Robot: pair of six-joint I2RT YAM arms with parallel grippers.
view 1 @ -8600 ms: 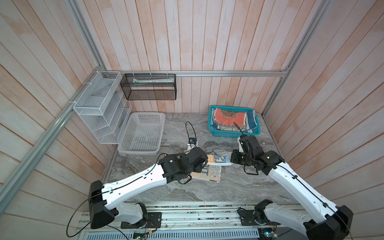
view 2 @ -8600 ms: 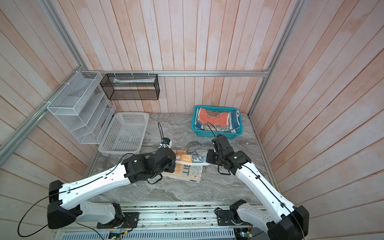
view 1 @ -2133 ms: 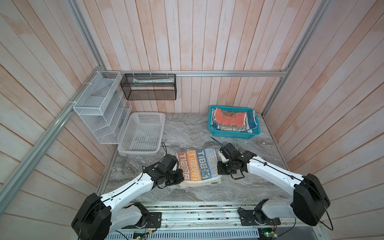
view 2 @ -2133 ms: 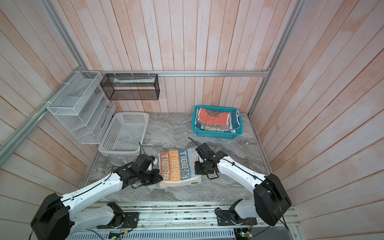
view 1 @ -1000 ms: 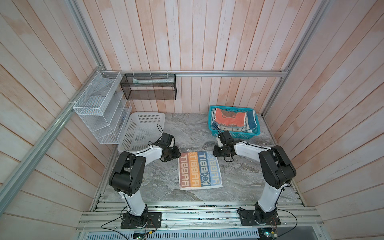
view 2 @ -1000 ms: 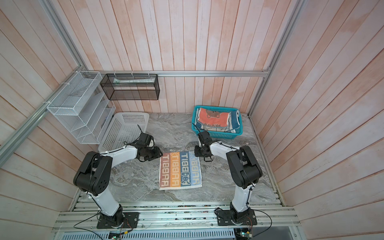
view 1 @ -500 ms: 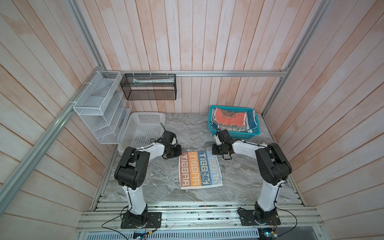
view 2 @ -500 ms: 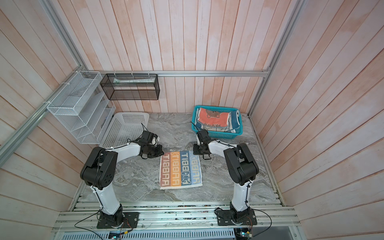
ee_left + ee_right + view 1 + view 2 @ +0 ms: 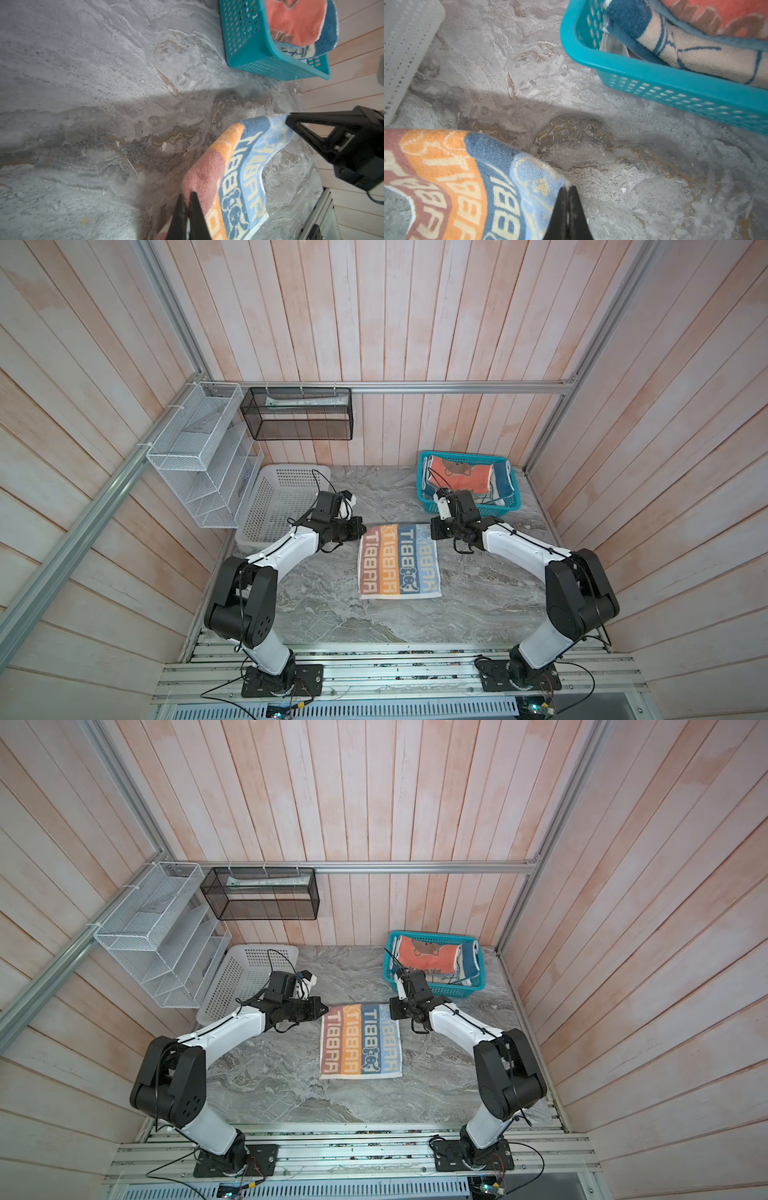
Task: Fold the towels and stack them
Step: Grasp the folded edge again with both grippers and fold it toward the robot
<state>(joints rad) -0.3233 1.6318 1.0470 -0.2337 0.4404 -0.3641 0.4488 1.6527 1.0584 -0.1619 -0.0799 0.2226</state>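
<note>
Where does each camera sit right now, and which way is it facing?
Top views: high above the front, both looking down and back over the grey marble tabletop; the white left arm and right arm show whole.
Left wrist: on the left arm, low, looking along the shut left gripper pinching the striped lettered terry towel; the right gripper shows at the opposite corner.
Right wrist: on the right arm, looking past its shut gripper toward the teal plastic basket.
Shared: both wrist views show the towel and teal basket.
</note>
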